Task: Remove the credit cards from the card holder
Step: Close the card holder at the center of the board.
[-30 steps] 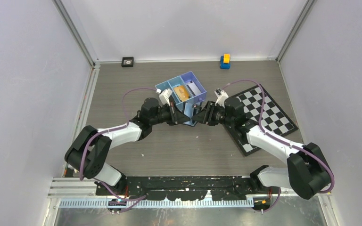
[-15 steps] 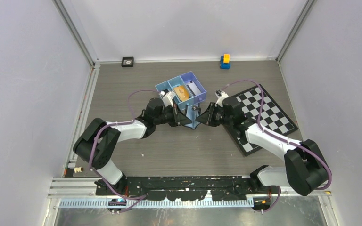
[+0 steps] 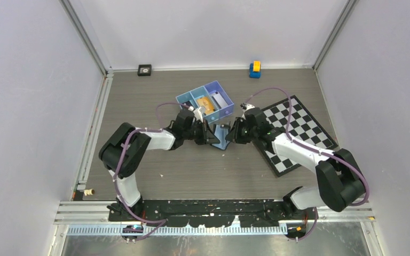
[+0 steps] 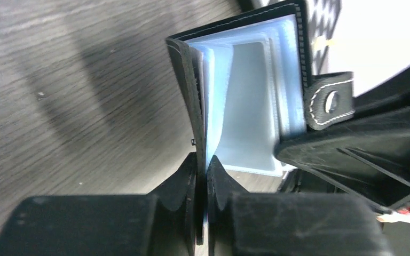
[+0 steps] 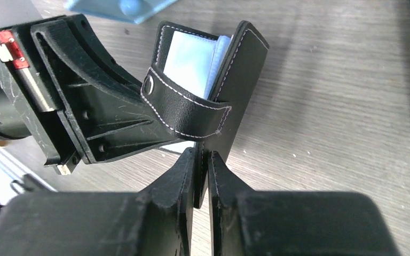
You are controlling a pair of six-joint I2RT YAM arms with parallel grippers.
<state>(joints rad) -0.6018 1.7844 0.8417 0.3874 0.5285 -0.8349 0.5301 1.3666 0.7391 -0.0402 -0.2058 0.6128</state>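
The black card holder (image 3: 222, 137) hangs open between my two grippers, just in front of the blue tray. My left gripper (image 4: 202, 165) is shut on one flap, and the pale bluish inside (image 4: 245, 106) and strap tab (image 4: 328, 101) face it. My right gripper (image 5: 203, 154) is shut on the other flap (image 5: 245, 69), with the strap (image 5: 187, 109) looped across. No card shows clearly inside the pockets. An orange-gold credit card (image 3: 205, 103) lies in the tray's middle compartment, and a pale card (image 3: 219, 99) lies in the right one.
The blue three-compartment tray (image 3: 189, 98) stands just behind the grippers. A black-and-white chequered board (image 3: 299, 133) lies under the right arm. A yellow and blue block (image 3: 254, 69) and a small black square (image 3: 145, 70) sit by the back wall.
Both arms have drawn in, and the held card holder has shifted slightly right. Its flaps have spread, so more of the pale inside shows from above.
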